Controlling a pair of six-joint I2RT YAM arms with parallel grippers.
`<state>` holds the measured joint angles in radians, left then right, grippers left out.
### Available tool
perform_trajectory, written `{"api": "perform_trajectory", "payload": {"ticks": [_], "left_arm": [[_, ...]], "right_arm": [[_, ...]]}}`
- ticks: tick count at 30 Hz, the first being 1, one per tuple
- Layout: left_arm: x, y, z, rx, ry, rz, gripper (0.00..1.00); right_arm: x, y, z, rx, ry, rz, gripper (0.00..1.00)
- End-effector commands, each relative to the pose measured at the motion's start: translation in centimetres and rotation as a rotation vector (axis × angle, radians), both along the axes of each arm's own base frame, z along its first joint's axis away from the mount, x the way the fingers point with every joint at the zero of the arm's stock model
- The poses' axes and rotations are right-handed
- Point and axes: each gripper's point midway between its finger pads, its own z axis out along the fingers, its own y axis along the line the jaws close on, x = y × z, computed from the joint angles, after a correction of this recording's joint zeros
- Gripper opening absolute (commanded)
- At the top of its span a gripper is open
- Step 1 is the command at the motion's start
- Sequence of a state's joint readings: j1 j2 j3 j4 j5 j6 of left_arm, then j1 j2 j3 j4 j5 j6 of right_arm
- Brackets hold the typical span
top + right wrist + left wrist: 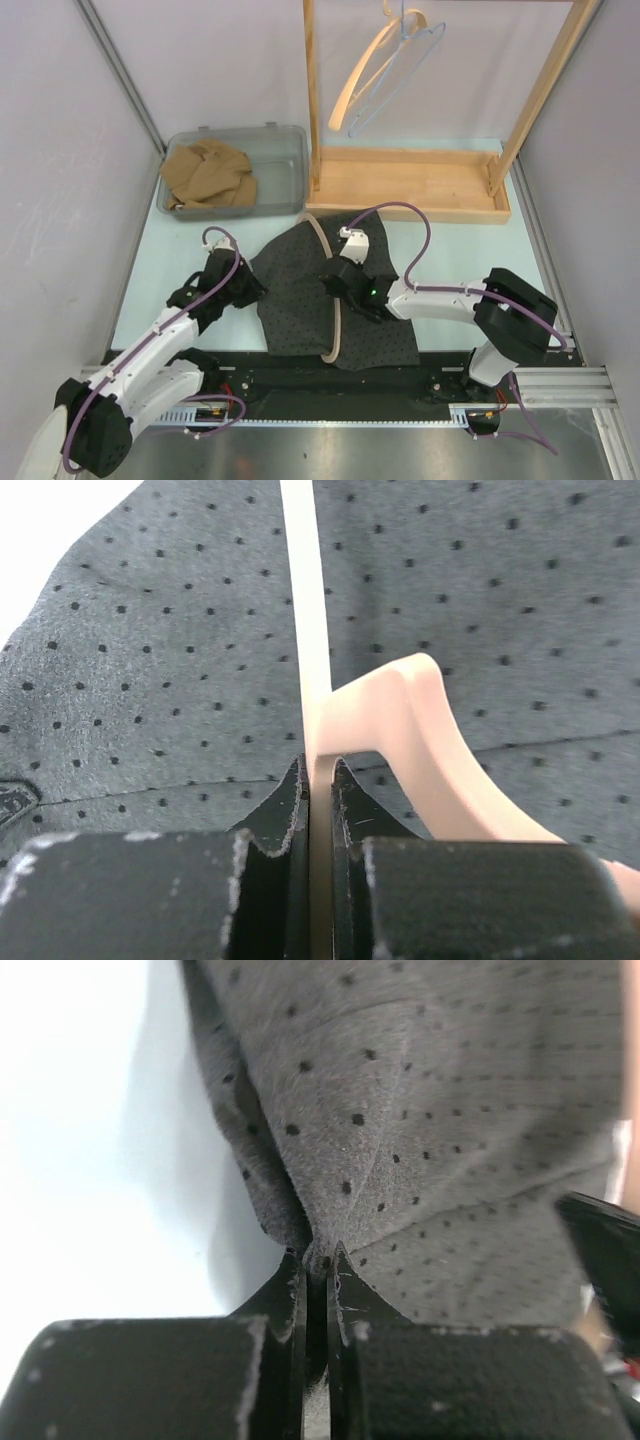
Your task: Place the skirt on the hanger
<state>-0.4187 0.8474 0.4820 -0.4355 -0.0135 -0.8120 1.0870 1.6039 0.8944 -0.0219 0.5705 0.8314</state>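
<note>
Mid-task, the left gripper (250,286) clamps the left edge of the dotted skirt (290,305) lying mid-table, the right gripper (334,290) pinching the pale hanger (335,338) lying across it, whose end must next, seemingly, slip inside the waistband.

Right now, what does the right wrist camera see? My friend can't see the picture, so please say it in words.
The right gripper is shut on a pale peach hanger lying on a gray skirt with small black dots. The hanger's thin edge runs straight up the picture, and a wider curved part bends toward the lower right.
</note>
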Motion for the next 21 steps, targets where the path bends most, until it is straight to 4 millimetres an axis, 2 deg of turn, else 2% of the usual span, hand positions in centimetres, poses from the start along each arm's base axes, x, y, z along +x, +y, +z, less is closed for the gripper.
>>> {"api": "perform_trajectory", "payload": {"ticks": [1, 6, 13, 17, 21], "left_arm": [[0.6, 1.7, -1.1, 0.079, 0.017, 0.068, 0.0], [1.3, 1.3, -0.9, 0.09, 0.016, 0.051, 0.0], [0.7, 2.0, -2.0, 0.119, 0.036, 0.056, 0.0], [0.9, 2.3, -1.8, 0.139, 0.034, 0.06, 0.0], [1.5, 2.7, -1.2, 0.158, 0.019, 0.064, 0.0]], "right_arm": [[0.5, -1.8, 2.1, -0.096, -0.082, -0.028, 0.0], [-0.4, -1.9, 2.3, -0.179, -0.116, 0.018, 0.0], [-0.6, -2.7, 3.6, -0.231, -0.166, -0.001, 0.0], [-0.5, -2.8, 4.7, -0.256, -0.202, 0.027, 0.0], [-0.5, -2.7, 4.9, -0.292, -0.223, 0.056, 0.0]]}}
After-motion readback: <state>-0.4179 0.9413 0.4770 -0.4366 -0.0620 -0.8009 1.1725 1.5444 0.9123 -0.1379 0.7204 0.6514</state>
